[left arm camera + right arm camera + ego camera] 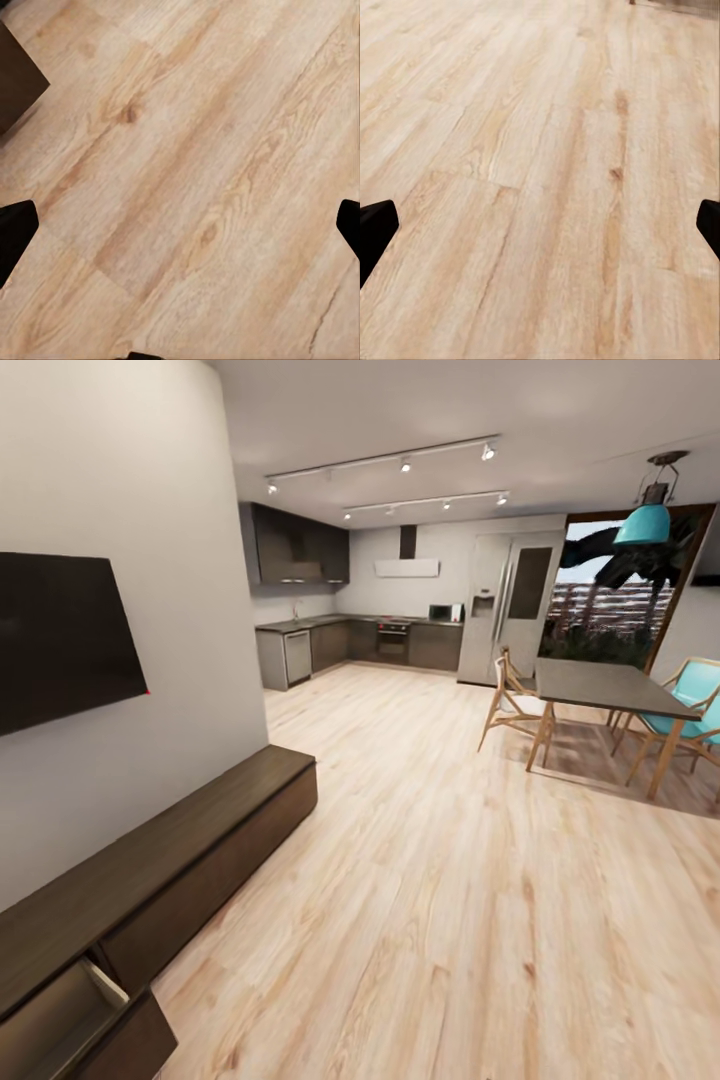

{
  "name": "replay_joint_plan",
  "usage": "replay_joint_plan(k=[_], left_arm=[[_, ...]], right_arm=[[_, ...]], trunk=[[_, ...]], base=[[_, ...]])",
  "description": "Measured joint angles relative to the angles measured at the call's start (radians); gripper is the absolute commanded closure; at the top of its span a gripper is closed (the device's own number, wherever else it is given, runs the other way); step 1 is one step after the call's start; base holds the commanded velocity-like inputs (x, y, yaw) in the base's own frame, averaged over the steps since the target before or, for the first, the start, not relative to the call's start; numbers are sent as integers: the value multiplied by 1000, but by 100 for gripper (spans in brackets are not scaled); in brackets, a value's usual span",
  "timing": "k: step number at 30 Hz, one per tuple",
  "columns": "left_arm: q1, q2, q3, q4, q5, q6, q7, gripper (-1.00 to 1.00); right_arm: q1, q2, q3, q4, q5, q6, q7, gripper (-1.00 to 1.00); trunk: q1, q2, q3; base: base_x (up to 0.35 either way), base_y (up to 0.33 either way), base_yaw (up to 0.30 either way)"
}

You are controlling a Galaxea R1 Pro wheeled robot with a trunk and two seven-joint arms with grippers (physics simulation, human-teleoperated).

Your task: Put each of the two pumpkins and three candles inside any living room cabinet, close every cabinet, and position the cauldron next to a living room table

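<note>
Still, your cabinet (150, 870) has one drawer (60, 1015) hanging open; shut it later. Both grippers, left (180, 225) and right (540, 225), spread wide, empty, over bare floor (450, 920).

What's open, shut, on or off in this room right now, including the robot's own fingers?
Long low dark brown wooden cabinet: nearest drawer pulled open, pale inside, nothing visible in the part shown.
Black wall-mounted TV screen: dark, off.
Ceiling track spotlights: lit.
Left gripper: fingers wide apart, open, empty, over wooden floor.
Right gripper: fingers wide apart, open, empty.
</note>
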Motion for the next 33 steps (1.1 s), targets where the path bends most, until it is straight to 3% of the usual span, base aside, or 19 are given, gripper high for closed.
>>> replay_joint_plan(k=[2,7,17,21,27,33], left_arm=[[25,-1,-2,0,0,-62,-1,-100],[43,1,-1,-1,3,-121,0,-100],[44,-1,0,-1,3,-122,1,-100],[44,-2,-1,-1,2,-111,1,-100],[44,-4,-2,-2,1,-31,-5,-100],[44,-3,1,-2,2,-17,-4,-100]], right_arm=[[40,1,1,1,14,-61,3,-100],[81,5,3,1,37,-73,4,-100],[85,9,5,0,37,-73,-5,-100],[85,9,4,0,34,-73,-6,-100],[85,5,2,0,35,-73,-1,-100],[85,3,1,-1,38,-39,1,-100]], trunk=[[0,0,-2],[0,0,-5],[0,0,-5],[0,0,-5],[0,0,-5],[0,0,-5]], base=[[321,-107,0],[146,-33,0],[33,-2,-104],[260,0,-258],[309,0,-266],[319,0,-269]])
